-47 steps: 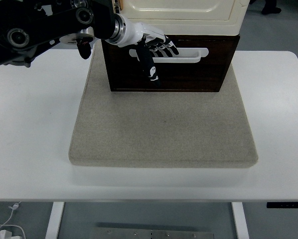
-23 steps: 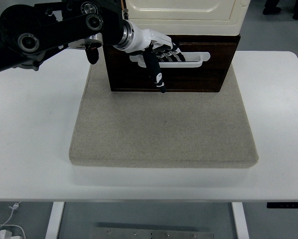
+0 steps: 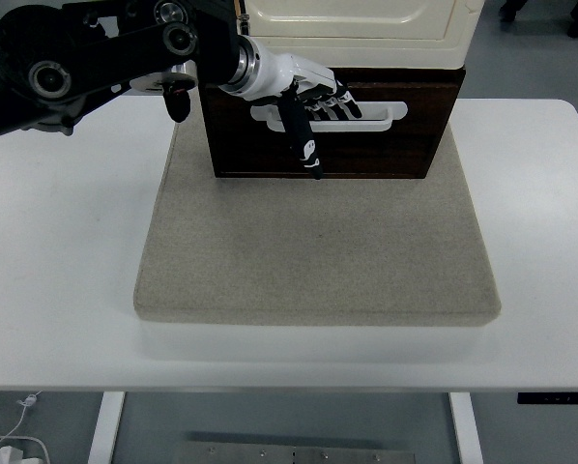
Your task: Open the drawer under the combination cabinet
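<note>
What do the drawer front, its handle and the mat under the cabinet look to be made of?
Drawer front: dark brown, wood-like, grain too faint to confirm. Handle: smooth white, probably plastic. Mat: beige with a matte, grainy texture, perhaps felt or foam. Left hand has its fingers in the handle.

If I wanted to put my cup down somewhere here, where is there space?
The beige mat lies bare in front of the dark drawer, and the white table is bare on both sides of the mat. It is crowded only at the drawer's white handle, where the left hand reaches in.
</note>
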